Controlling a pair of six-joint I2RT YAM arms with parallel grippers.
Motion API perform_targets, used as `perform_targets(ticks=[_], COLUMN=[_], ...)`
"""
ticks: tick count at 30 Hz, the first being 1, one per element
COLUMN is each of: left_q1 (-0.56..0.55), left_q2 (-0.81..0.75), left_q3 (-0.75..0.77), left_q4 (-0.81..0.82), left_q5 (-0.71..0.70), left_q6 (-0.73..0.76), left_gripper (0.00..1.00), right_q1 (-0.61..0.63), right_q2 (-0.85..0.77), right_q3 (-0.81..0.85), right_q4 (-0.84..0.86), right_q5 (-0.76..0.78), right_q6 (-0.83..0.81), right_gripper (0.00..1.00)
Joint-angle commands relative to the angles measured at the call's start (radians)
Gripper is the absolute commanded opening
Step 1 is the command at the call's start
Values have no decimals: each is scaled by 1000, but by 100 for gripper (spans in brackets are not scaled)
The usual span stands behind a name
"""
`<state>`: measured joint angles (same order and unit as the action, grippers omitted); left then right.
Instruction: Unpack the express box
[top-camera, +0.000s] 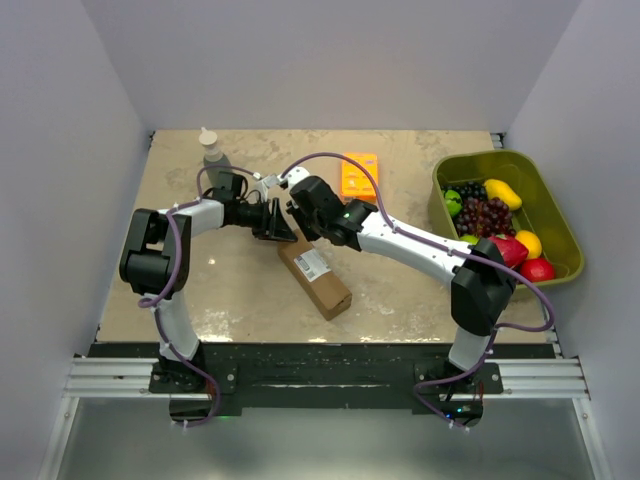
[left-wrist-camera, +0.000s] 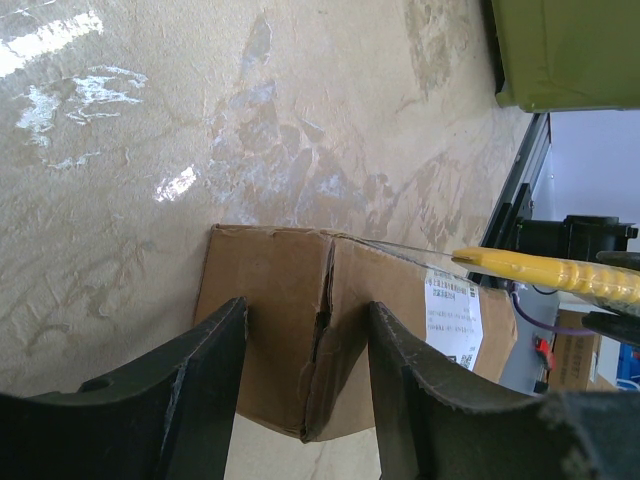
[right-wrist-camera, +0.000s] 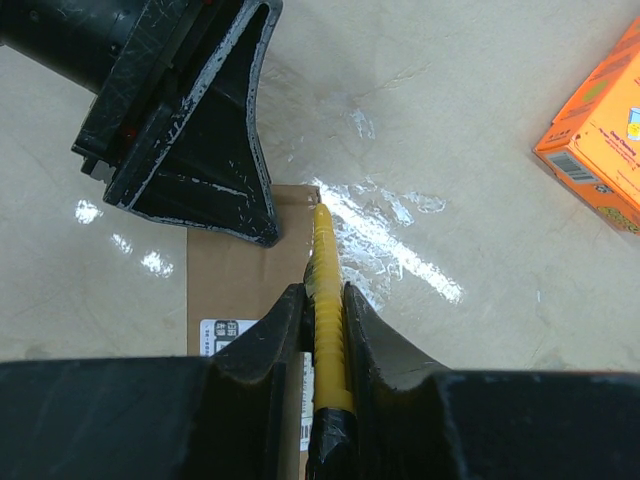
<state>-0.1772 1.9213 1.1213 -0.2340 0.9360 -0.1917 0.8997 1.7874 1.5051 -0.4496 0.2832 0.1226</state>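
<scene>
The express box (top-camera: 315, 278) is lying flat in the middle of the desk (top-camera: 220, 290), its long axis running diagonally from far left to near right. The left hand (top-camera: 278, 228) is straddling its far end, gripping it between the fingers. Just beside it, the right hand (top-camera: 303, 208) is clenching a yellow tool (right-wrist-camera: 325, 262), the tip pointing along the box top toward that same end.
</scene>
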Motion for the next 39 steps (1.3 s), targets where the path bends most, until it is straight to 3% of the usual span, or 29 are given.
perform_targets(ticks=[1, 39], left_q1=[-24, -24], left_q2=[102, 108], left_q3=[-68, -68], left_q4=[-131, -130], left_q5=[-240, -236], left_q6=[69, 69], left_gripper=[0, 0], right_q1=[-4, -18], right_q2=[-6, 41], right_q3=[43, 41], right_q4=[12, 11], right_q5=[10, -21], right_q6=[-3, -3], right_gripper=[0, 0])
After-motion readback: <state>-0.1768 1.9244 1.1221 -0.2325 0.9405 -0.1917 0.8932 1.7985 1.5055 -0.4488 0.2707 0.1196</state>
